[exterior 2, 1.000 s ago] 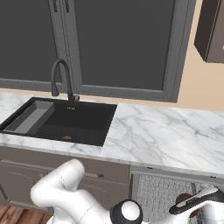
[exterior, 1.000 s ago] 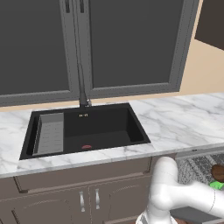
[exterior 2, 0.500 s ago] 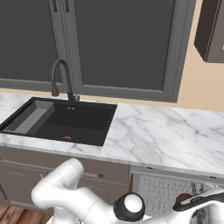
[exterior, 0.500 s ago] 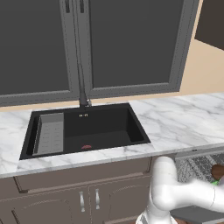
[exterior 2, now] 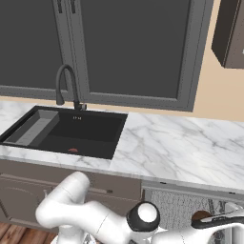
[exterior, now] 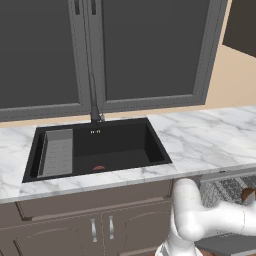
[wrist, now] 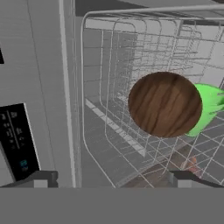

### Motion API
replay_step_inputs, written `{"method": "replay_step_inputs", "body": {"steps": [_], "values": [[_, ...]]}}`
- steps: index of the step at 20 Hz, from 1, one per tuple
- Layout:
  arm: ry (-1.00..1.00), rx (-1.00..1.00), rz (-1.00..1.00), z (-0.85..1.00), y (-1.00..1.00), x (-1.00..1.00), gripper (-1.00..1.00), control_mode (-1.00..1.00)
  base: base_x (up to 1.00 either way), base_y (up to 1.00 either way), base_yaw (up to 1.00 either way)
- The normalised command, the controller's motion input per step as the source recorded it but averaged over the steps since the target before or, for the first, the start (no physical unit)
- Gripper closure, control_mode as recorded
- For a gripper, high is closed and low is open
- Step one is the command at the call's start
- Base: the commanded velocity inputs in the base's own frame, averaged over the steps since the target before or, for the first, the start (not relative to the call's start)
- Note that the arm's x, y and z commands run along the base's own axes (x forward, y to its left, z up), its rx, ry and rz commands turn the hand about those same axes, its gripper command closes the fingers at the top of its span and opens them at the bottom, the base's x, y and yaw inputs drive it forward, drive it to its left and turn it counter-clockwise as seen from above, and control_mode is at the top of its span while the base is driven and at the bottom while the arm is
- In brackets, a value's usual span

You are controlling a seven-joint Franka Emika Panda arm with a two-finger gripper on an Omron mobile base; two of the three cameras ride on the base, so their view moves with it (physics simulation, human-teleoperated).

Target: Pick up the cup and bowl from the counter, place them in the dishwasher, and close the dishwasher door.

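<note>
- Now the gripper (wrist: 109, 177) hung with its jaws spread wide and nothing between them, both dark fingertips (wrist: 40, 178) clear of every object in the hand view.
- Just beyond those tips sat the wire rack (wrist: 109, 57) of the dishwasher (exterior 2: 190, 209), pulled out and seen from above.
- A brown wooden bowl (wrist: 165, 104) rested in the rack, toward its right side, its round grained face turned to the camera.
- A bright green cup (wrist: 209, 107) lay just behind the bowl, touching or almost touching it; the bowl hid most of it, so I could not tell whether it stood upright or lay tipped.
- The dishwasher door (wrist: 37, 87) was open, its grey front panel running along the left of the rack, with a black control panel (wrist: 17, 140) near its lower left.
- In the base views the white marble counter (exterior: 210, 140) carried a black sink (exterior: 100, 147) at its left part, with a dark faucet (exterior 2: 66, 86) at the back edge of the sink.
- The arm (exterior 2: 105, 221) reached low to the right, under the front edge of the counter, beside the brown cabinets (exterior: 75, 220).
- A small part of the brown bowl showed in the rack below the right end of the counter in both base views.
</note>
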Motion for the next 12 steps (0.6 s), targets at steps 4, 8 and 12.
{"method": "replay_step_inputs", "body": {"steps": [4, 8, 12], "values": [[-0.06, 0.00, 0.00, -0.04, 0.00, -0.62, -1.00, -1.00, 0.00, 0.00, 0.00], [-0.11, -0.11, 0.00, -0.02, 0.04, -0.51, -1.00, -1.00, 0.00, 0.00, 0.00], [-0.14, -0.26, 0.00, -0.08, 0.37, -0.34, -1.00, -1.00, 0.00, 0.00, 0.00]]}}
